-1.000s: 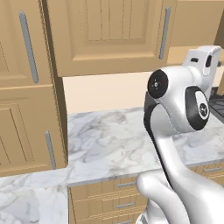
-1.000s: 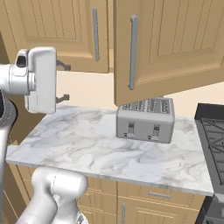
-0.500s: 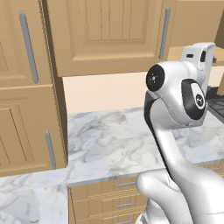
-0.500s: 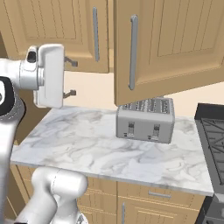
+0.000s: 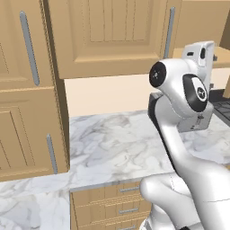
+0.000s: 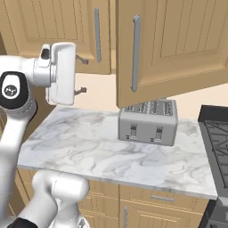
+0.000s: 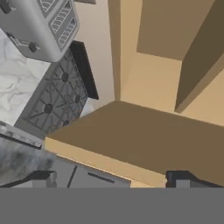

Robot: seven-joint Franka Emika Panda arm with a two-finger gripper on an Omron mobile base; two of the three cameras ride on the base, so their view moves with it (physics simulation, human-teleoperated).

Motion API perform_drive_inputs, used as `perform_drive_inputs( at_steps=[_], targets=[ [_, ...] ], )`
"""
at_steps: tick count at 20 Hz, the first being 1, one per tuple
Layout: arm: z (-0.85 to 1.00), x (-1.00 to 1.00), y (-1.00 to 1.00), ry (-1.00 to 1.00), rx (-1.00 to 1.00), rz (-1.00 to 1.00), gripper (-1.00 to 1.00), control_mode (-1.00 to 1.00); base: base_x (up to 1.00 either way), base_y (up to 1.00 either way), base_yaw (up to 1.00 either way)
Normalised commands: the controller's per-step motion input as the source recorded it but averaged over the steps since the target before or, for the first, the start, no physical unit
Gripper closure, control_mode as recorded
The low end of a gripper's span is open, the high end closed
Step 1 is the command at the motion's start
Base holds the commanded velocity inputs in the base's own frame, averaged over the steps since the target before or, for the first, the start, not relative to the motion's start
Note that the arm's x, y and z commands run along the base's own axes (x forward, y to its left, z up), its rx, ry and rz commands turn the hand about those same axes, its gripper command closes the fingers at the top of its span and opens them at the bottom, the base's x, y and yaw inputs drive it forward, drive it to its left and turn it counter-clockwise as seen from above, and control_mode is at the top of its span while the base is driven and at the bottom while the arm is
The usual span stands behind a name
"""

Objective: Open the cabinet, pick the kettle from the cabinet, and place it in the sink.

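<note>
The gripper (image 6: pixel 80 75) is hanging with jaws apart, gripping nothing — the right base view is showing the toaster (image 6: pixel 148 122) beyond it, the hand view a stove (image 7: pixel 57 96).

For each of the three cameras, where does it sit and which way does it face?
Left base view: behind the arm's left, facing the marble counter and cabinet; arm at lower right.
Right base view: behind its right, facing the toaster; arm at left, open gripper.
Hand view: on the hand, rolled, facing the toaster and stove; fingers at bottom.
Shared: toaster.
</note>
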Motion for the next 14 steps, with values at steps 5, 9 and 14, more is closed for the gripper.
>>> perform_drive_inputs(
  at_steps=[5, 9, 14],
  targets=[
    [-0.01, 0.27, -0.06, 0.05, -0.01, -0.02, -1.0, -1.0, 0.0, 0.0, 0.0],
    [-0.03, 0.21, -0.14, 0.04, -0.01, -0.06, -1.0, -1.0, 0.0, 0.0, 0.0],
    [-0.09, 0.19, -0.2, 0.04, 0.0, -0.06, -1.0, -1.0, 0.0, 0.0, 0.0]
  ],
)
